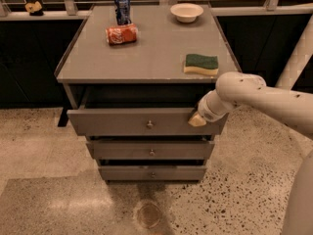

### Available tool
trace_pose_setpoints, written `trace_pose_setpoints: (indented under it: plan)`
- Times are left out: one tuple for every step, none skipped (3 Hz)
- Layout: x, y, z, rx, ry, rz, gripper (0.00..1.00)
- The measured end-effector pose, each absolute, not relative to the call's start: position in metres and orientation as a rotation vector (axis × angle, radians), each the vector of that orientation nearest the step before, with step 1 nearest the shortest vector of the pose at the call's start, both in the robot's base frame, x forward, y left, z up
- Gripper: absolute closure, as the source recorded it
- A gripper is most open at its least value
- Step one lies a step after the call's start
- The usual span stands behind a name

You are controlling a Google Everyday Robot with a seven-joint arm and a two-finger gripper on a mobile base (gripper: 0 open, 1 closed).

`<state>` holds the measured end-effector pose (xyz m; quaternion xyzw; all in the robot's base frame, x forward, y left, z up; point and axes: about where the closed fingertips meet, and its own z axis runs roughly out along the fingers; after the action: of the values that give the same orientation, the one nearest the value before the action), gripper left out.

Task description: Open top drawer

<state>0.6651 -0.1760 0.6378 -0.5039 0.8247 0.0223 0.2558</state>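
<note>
The top drawer [122, 122] is the widest grey front of the three, with a small round metal knob [149, 125] at its centre. It stands pulled out from under the cabinet top, with a dark gap behind its front. My gripper [197, 120] is at the drawer's upper right edge, at the end of the white arm [254, 99] that comes in from the right. Its tan tip rests against the drawer front's top rim.
On the grey cabinet top [146, 58] lie a crushed red can [122, 34], an upright blue can [122, 8], a white bowl [187, 12] and a green-yellow sponge [201, 64]. Two narrower drawers [151, 151] sit below. The floor is speckled stone.
</note>
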Motion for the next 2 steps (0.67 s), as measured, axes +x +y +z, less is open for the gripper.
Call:
trace_pose_setpoints:
  plan:
    - [0.6598, -0.1764, 0.6382, -1.371, 2.238, 0.063, 1.0]
    - [0.6598, -0.1764, 0.6381, -1.371, 2.238, 0.064, 1.0]
